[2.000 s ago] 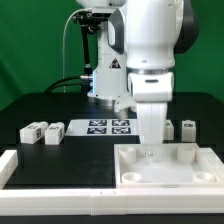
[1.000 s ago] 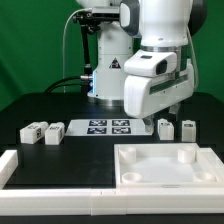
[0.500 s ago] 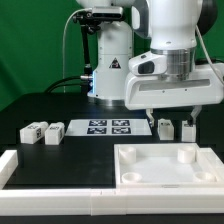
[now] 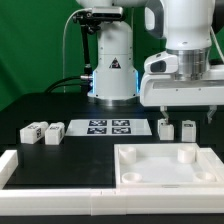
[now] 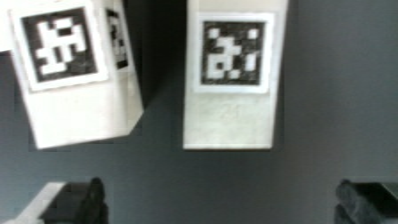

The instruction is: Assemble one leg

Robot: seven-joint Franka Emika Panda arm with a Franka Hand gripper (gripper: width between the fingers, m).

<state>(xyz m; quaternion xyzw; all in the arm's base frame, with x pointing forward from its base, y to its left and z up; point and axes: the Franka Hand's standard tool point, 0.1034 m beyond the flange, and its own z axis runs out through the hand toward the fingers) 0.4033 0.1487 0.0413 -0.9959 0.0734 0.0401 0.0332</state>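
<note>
Two white stubby legs with black-and-white tags [image 4: 165,127] [image 4: 187,129] stand on the black table at the exterior view's right, behind the large white panel [image 4: 165,165]. Two more legs [image 4: 33,131] [image 4: 53,132] lie at the left. My gripper [image 4: 178,113] hangs just above the right pair, open and empty. In the wrist view both legs [image 5: 73,70] [image 5: 233,80] lie ahead of the gripper [image 5: 217,203], with the dark fingertips [image 5: 73,201] set wide apart.
The marker board [image 4: 108,126] lies at mid-table. A white frame edge [image 4: 55,170] runs along the front left. The robot base [image 4: 112,65] stands at the back, with a green backdrop behind it.
The gripper has risen off the panel and swung toward the exterior view's right, back over the two right legs. The panel and legs have not moved.
</note>
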